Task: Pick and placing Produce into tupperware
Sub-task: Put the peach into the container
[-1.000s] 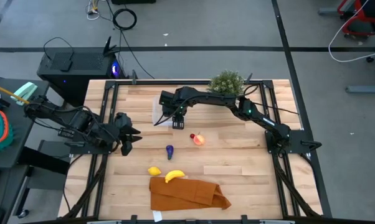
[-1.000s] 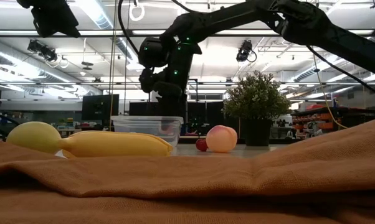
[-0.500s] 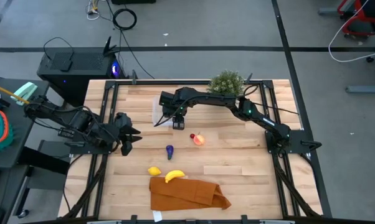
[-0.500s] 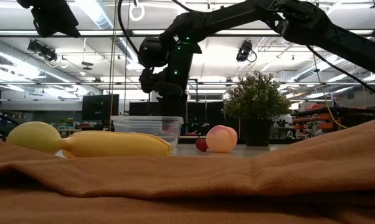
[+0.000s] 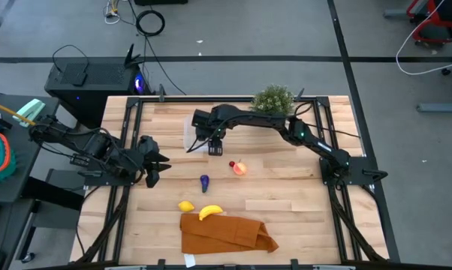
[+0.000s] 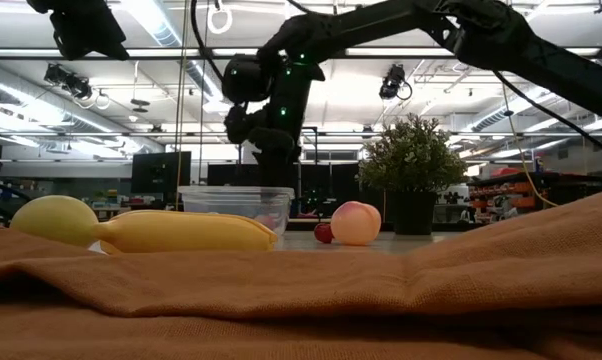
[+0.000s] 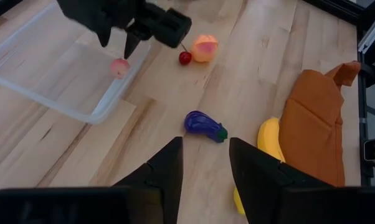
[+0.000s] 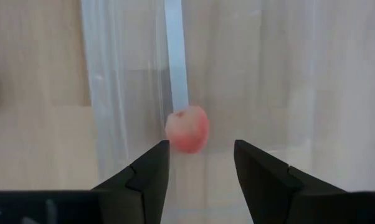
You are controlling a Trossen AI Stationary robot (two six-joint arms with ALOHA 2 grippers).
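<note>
Though hidden from above, pink fruit (image 8: 187, 129) inside tupperware (image 8: 250, 74), beneath right tool (image 8: 200, 163), parted, empty.

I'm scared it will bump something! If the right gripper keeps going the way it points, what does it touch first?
Probably the small pink fruit lying in the tupperware. The right gripper has open fingers pointing at it, though the gap between them is hard to judge.

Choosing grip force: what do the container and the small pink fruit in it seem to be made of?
The tupperware looks like thin clear plastic, glossy: the wood grain shows through its walls. The pink fruit inside looks like matte moulded plastic or foam, smooth and evenly coloured; which one I cannot tell. The right gripper hangs open above it.
</note>
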